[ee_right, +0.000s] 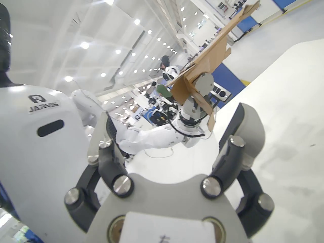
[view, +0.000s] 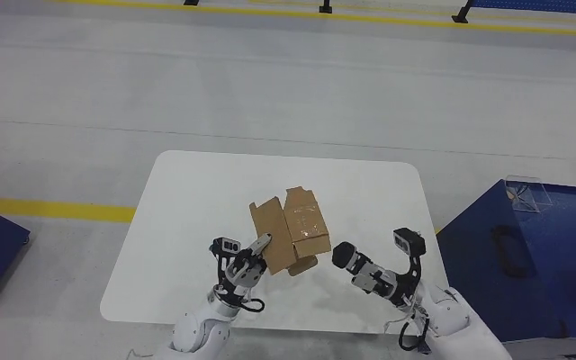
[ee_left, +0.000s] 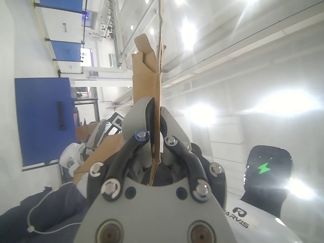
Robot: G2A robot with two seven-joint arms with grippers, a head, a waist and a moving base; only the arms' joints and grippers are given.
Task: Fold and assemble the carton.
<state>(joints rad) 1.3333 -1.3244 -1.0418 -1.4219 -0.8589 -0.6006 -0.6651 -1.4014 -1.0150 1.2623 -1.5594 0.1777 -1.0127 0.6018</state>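
Since the left claw (ee_left: pixel 155 109) is pinched tight on one thin edge of the carton (view: pixel 290 236), you have the brown cardboard held tilted above the bench (view: pixel 180 207), near its middle, probably so the flaps hang free for folding. The right claw (view: pixel 342 256) hovers at the carton's 4 o'clock, spread wide and empty (likely placed to press a panel). The board looks stiff, creased and notched.

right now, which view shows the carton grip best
Left wrist view: the left claw is shut on the carton, board pinched between its fingers. Top view shows flaps from above; right wrist view shows it farther off, held up.
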